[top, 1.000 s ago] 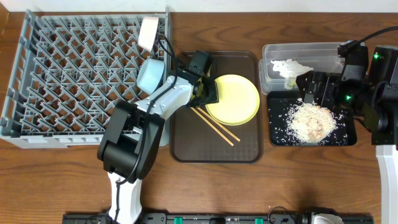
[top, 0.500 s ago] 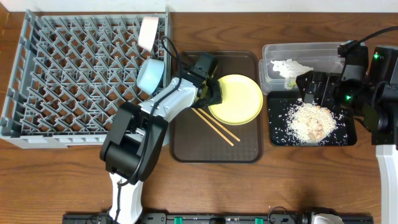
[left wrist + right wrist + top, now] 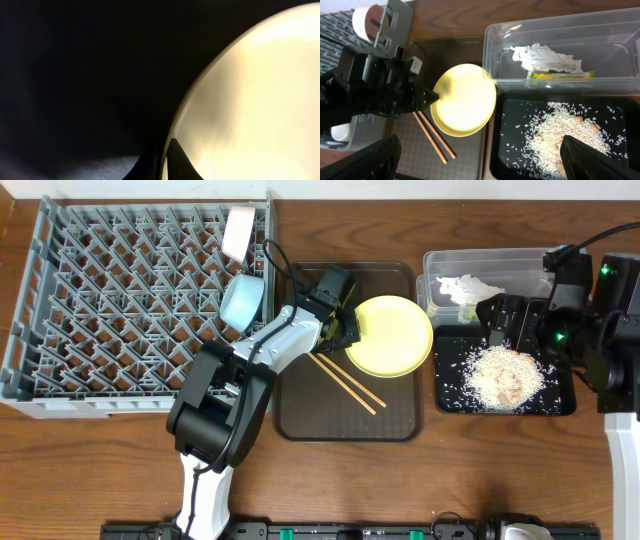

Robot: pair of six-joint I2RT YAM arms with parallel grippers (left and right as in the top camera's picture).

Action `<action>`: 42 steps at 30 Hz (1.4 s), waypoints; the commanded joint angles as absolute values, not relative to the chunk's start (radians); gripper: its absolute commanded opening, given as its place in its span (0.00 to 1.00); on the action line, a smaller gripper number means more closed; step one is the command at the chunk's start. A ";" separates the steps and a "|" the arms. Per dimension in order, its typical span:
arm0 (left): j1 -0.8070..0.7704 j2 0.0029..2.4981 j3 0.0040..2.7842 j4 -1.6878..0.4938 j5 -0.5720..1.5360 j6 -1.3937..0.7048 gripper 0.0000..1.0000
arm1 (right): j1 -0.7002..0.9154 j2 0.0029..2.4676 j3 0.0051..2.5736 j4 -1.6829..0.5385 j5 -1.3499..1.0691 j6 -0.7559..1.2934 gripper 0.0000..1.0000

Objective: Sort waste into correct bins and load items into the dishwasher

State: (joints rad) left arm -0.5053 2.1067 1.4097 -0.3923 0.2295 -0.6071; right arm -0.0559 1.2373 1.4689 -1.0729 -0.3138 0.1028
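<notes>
Yellow plate (image 3: 395, 336) lies at centre frame in the overhead view, its right edge riding over the lip of the brown serving tray (image 3: 300, 415) and close against the clear tub (image 3: 432, 300) and the black tray (image 3: 448, 402) of rice crumbs (image 3: 497, 375). The left tool (image 3: 346, 332) is pressed together on the plate's left rim; the left wrist view shows one dark fingertip (image 3: 175, 160) lapping that rim. The chopsticks (image 3: 347, 382) lie just below the plate on the same tray.

The grip is a thin pinch at one edge, so I judge the plate may sag or swivel once lifted, and could slip free on the way to the dish rack (image 3: 100, 300) at upper left. A low sweep could also catch the tray lip or drag the chopsticks along. At the right of the frame, the right tool (image 3: 498, 328) hangs spread wide over the black tray, holding nothing.
</notes>
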 commanded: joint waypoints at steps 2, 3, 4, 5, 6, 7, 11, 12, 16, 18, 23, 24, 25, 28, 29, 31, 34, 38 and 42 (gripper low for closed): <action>-0.506 2.152 1.411 -0.398 0.216 -0.616 0.07 | -0.059 1.242 1.470 -1.071 -0.311 0.111 0.99; -0.505 2.150 1.411 -0.398 0.216 -0.616 0.07 | -0.059 1.242 1.470 -1.071 -0.311 0.111 0.99; -0.505 2.148 1.411 -0.398 0.216 -0.616 0.07 | -0.059 1.242 1.470 -1.071 -0.311 0.111 0.99; -0.503 2.142 1.411 -0.398 0.216 -0.615 0.07 | -0.059 1.242 1.470 -1.071 -0.311 0.111 0.99; -0.500 2.135 1.411 -0.398 0.216 -0.615 0.07 | -0.059 1.242 1.470 -1.071 -0.311 0.111 0.99; -0.498 2.127 1.411 -0.398 0.216 -0.610 0.07 | -0.059 1.242 1.470 -1.071 -0.311 0.111 0.99; -0.484 2.072 1.411 -0.399 0.216 -0.523 0.07 | -0.059 1.242 1.470 -1.071 -0.311 0.111 0.99; -0.480 2.054 1.411 -0.400 0.216 -0.503 0.07 | -0.059 1.242 1.470 -1.071 -0.311 0.111 0.99; -0.471 1.974 1.411 -0.398 0.206 -0.407 0.08 | -0.059 1.242 1.470 -1.071 -0.311 0.111 0.99; -0.470 1.926 1.411 -0.407 0.139 -0.361 0.07 | -0.059 1.242 1.470 -1.071 -0.311 0.111 0.99; -0.470 1.829 1.411 -0.414 -0.022 -0.234 0.08 | -0.059 1.242 1.470 -1.071 -0.311 0.111 0.99; -0.470 1.811 1.411 -0.414 -0.048 -0.209 0.07 | -0.059 1.242 1.470 -1.071 -0.311 0.111 0.99; -0.470 1.798 1.411 -0.414 -0.066 -0.189 0.07 | -0.059 1.242 1.470 -1.071 -0.311 0.111 0.99; -0.470 1.776 1.411 -0.414 -0.076 -0.151 0.07 | -0.059 1.242 1.470 -1.071 -0.311 0.111 0.99; -0.470 1.775 1.411 -0.414 -0.074 -0.154 0.07 | -0.059 1.242 1.470 -1.071 -0.311 0.111 0.99; -0.471 1.781 1.411 -0.422 -0.039 -0.165 0.09 | -0.059 1.242 1.470 -1.071 -0.311 0.111 0.99; -0.472 1.800 1.411 -0.443 -0.003 -0.281 0.37 | -0.059 1.242 1.470 -1.071 -0.311 0.111 0.99; -0.473 1.844 1.411 -0.481 0.027 -0.432 0.49 | -0.059 1.242 1.470 -1.071 -0.311 0.111 0.99; -0.477 1.900 1.411 -0.506 0.053 -0.521 0.51 | -0.059 1.242 1.470 -1.071 -0.311 0.111 0.99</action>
